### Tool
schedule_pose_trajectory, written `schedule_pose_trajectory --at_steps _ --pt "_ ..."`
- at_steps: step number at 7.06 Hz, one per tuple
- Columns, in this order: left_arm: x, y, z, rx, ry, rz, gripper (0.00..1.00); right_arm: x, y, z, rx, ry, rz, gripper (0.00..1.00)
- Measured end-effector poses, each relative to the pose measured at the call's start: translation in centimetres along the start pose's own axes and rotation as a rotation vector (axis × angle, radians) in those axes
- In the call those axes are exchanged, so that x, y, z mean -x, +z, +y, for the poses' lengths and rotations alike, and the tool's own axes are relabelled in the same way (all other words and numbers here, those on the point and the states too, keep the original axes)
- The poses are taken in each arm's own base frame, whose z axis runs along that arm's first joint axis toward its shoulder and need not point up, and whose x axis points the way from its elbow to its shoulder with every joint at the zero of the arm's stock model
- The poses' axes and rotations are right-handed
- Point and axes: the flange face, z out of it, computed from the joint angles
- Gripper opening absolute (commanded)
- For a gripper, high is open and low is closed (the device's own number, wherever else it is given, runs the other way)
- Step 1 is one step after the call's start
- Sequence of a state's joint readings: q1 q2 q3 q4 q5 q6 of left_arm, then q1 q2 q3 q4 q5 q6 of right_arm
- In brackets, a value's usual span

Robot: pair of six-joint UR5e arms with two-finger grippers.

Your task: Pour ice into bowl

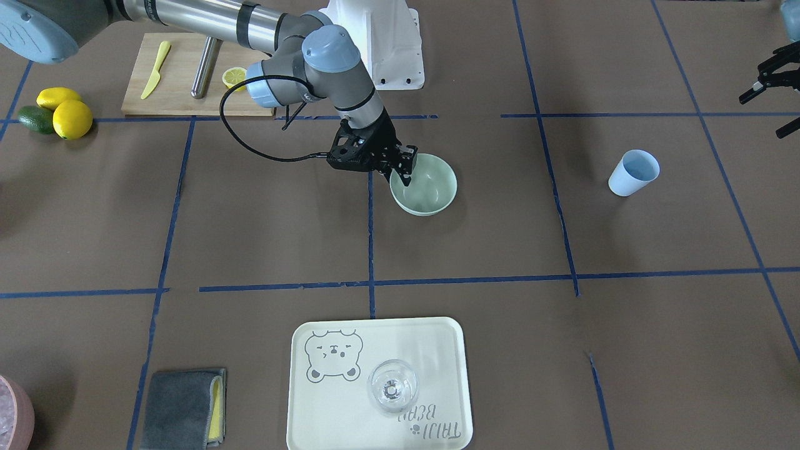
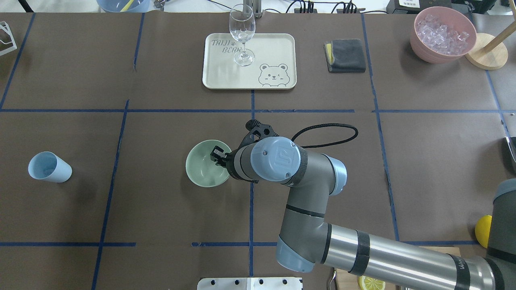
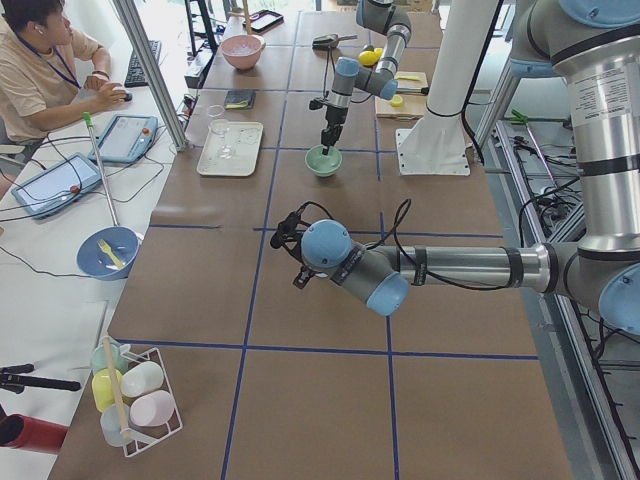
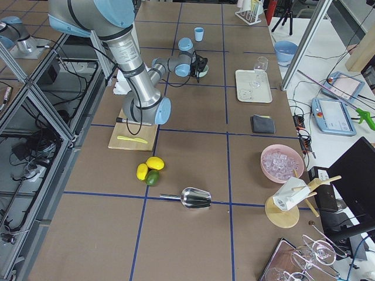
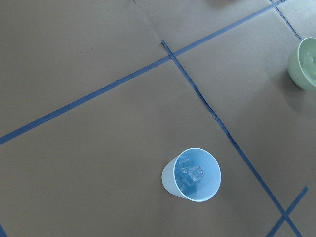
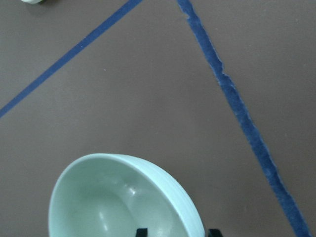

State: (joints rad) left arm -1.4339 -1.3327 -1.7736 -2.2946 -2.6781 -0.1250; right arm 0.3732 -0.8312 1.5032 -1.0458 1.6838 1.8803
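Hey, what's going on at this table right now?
The right hand is down at the mint-green bowl in the middle of the table. It is open, with one finger inside the rim and one outside. The bowl looks empty. The ice sits in the blue cup, which stands upright by itself off to the robot's left. The left arm hangs over that side, its camera looking down on the cup. Nothing has been poured yet.
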Motion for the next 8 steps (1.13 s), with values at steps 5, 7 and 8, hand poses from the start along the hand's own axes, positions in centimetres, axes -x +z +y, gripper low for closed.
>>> schedule_pose_trajectory --at_steps 5,7,8 --pt "-6.2 7.5 3.3 -0.259 -0.276 -0.127 1.00 -2.6 -14.3 -16.3 0.072 0.087 -0.058 1.00" --pt "-7.2 8.3 6.3 -0.386 -0.315 -0.200 0.99 -4.5 -14.5 -17.5 0.081 0.070 -0.034 1.00" --pt "-8.1 9.6 7.9 -0.439 -0.307 -0.225 0.99 -4.7 -14.2 -17.1 0.087 0.065 -0.029 1.00"
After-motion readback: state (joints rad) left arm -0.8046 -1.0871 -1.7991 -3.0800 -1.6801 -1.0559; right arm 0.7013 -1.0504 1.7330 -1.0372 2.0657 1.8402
